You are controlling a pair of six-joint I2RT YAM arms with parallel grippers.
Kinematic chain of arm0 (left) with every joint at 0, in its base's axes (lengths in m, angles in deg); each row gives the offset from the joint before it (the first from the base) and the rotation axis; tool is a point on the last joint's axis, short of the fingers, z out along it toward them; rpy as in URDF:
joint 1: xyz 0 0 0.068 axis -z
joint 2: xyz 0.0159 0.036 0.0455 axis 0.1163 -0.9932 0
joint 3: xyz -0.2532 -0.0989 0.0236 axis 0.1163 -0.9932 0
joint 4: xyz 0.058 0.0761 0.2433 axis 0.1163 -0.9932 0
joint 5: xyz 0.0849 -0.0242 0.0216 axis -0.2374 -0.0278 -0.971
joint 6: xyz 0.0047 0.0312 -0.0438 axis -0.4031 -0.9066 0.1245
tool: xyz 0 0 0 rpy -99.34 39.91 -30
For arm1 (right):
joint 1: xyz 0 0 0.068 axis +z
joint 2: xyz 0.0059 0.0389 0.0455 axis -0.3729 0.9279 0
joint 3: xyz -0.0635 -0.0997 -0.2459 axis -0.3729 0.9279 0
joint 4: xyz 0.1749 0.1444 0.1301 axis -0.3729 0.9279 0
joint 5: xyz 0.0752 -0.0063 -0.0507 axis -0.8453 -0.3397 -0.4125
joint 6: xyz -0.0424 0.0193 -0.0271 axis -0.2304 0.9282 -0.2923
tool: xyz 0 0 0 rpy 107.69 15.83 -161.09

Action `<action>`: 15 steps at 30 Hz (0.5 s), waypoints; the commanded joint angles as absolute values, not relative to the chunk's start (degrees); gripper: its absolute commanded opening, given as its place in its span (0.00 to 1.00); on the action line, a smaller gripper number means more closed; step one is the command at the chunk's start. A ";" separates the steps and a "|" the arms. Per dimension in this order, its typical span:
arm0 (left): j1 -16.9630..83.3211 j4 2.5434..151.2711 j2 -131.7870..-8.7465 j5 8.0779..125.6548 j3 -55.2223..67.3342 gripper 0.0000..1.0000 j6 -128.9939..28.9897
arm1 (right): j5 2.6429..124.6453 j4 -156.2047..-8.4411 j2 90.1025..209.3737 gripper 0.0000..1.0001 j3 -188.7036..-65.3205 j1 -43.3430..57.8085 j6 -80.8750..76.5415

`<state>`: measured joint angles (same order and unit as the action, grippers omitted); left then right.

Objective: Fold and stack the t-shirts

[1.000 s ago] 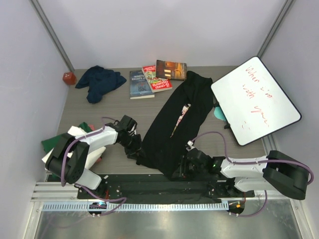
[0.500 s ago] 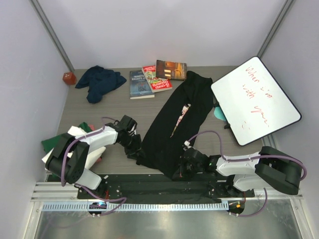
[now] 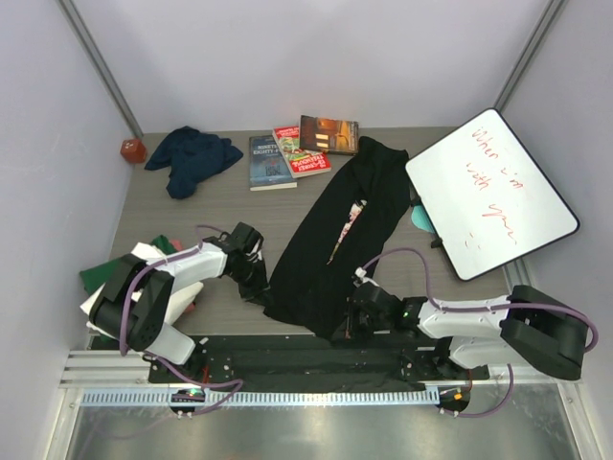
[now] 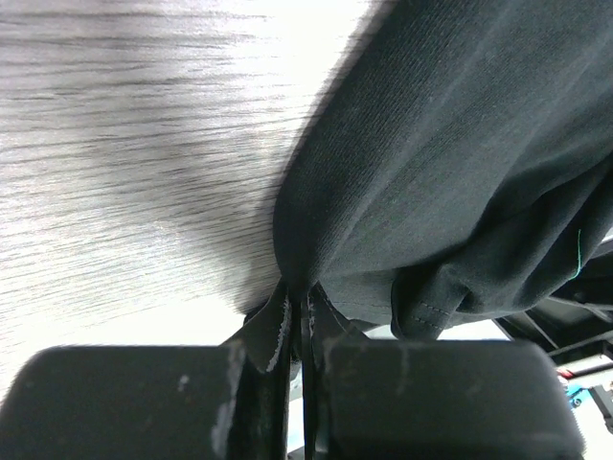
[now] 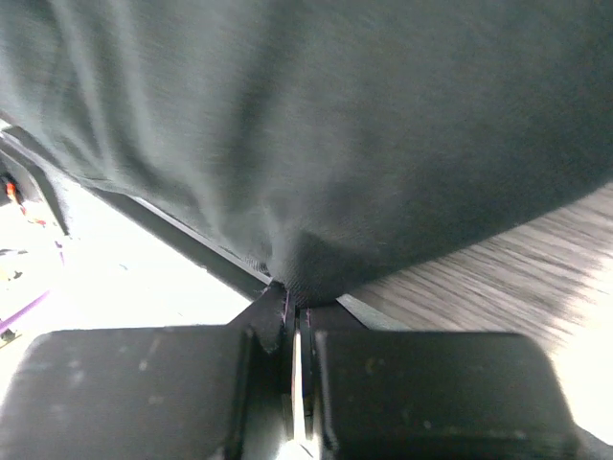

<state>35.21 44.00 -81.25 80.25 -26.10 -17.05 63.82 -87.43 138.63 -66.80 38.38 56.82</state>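
A large black t-shirt (image 3: pixel 337 240) lies lengthwise down the middle of the table, a strip of pink-and-white print showing along its central fold. My left gripper (image 3: pixel 262 293) is shut on the shirt's near left corner; dark cloth (image 4: pixel 450 172) bunches out from between the closed left gripper (image 4: pixel 297 299). My right gripper (image 3: pixel 343 330) is shut on the near right corner, and the hem of the black cloth (image 5: pixel 335 125) is pinched by the right gripper (image 5: pixel 298 303). A crumpled navy t-shirt (image 3: pixel 192 158) sits at the far left. Folded white (image 3: pixel 146 253) and green (image 3: pixel 90 278) t-shirts lie under my left arm.
Three books (image 3: pixel 299 151) lie at the back centre. A tilted whiteboard (image 3: pixel 488 192) with red writing covers the right side, with a teal mat (image 3: pixel 420 217) peeking out beneath it. A small red object (image 3: pixel 132 149) rests in the far left corner.
Both grippers have gone from open to shut on the near corners of the black t-shirt. The right gripper has shifted a little to the left.
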 commanded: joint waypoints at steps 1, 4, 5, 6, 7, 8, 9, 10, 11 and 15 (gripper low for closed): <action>35.42 44.66 -80.47 79.43 -25.95 0.00 -18.87 | 71.02 -85.83 135.81 0.01 -70.71 37.52 55.09; 35.42 44.66 -80.03 81.18 -24.19 0.00 -19.39 | 73.65 -83.28 133.53 0.01 -72.91 37.61 54.65; 35.42 44.66 -79.94 81.54 -23.58 0.00 -19.66 | 74.44 -83.27 132.39 0.01 -74.04 37.52 54.48; 35.42 44.66 -79.94 81.81 -22.18 0.00 -19.92 | 74.88 -80.92 131.60 0.01 -74.66 37.52 54.30; 35.42 44.57 -80.03 82.68 -21.38 0.00 -20.18 | 75.15 -80.29 130.98 0.01 -75.19 37.52 54.30; 35.42 44.31 -80.03 82.95 -20.33 0.00 -20.45 | 76.37 -79.50 130.36 0.01 -76.50 37.52 53.95; 35.42 43.96 -80.29 83.12 -18.23 0.00 -20.97 | 76.90 -78.01 128.96 0.01 -77.12 37.43 53.86; 35.42 42.82 -80.38 83.13 -16.91 0.00 -21.32 | 77.52 -77.39 128.43 0.01 -77.74 37.52 53.60; 35.42 42.46 -80.64 82.95 -14.20 0.00 -21.68 | 78.83 -76.69 127.81 0.01 -79.05 37.52 52.90; 35.42 39.83 -81.87 82.25 -7.15 0.00 -23.00 | 82.96 -73.17 125.96 0.01 -81.87 37.35 50.36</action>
